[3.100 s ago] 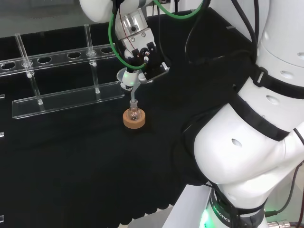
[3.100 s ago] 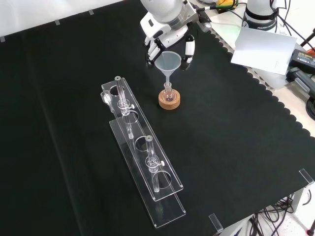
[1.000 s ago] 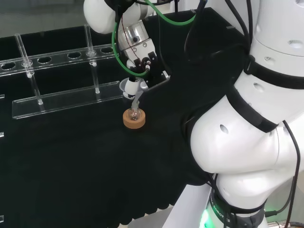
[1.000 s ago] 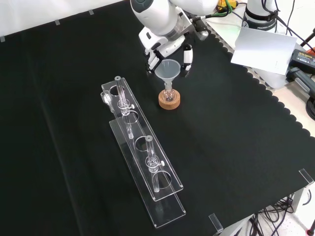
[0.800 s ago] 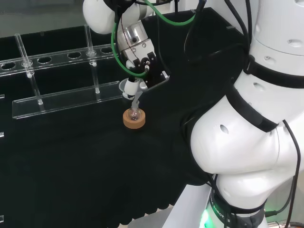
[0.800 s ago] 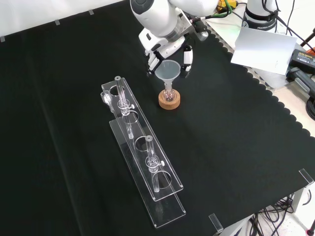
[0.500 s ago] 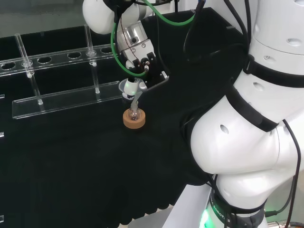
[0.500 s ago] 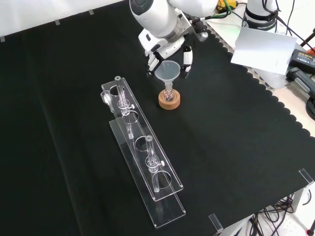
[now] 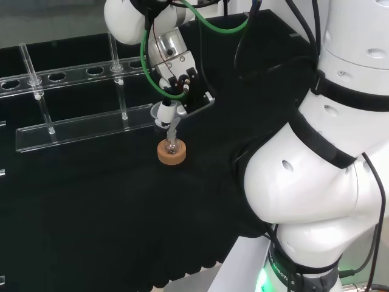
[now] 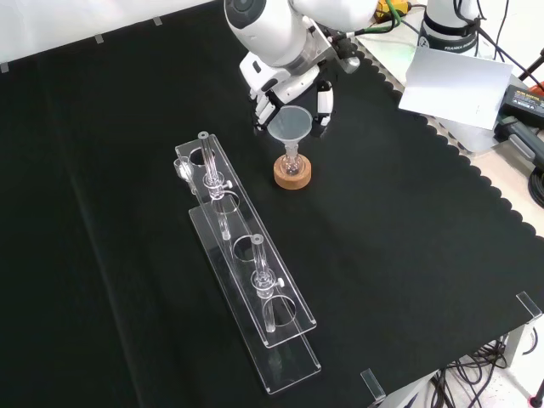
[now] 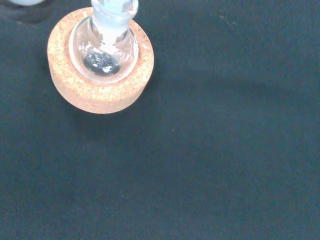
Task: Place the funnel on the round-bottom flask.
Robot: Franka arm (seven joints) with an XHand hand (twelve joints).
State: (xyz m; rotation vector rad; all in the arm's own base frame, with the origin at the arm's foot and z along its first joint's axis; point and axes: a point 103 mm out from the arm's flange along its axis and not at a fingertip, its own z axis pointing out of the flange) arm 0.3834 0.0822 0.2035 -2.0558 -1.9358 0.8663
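Front view: the white arm (image 10: 272, 25) is reaching in from the top over the black cloth (image 10: 408, 221), and the long clear rack (image 10: 246, 289) with its upright tubes is lying to the lower left of the cork ring (image 10: 292, 174). The hand (image 10: 293, 89) is hovering just above that ring with its fingers (image 10: 324, 100) curled around the rim of the funnel (image 10: 290, 126), gripping it. The funnel's stem is pointing down into the neck of the round-bottom flask (image 11: 104, 47), which is sitting in the cork ring, though whether the stem is fully seated I cannot tell.
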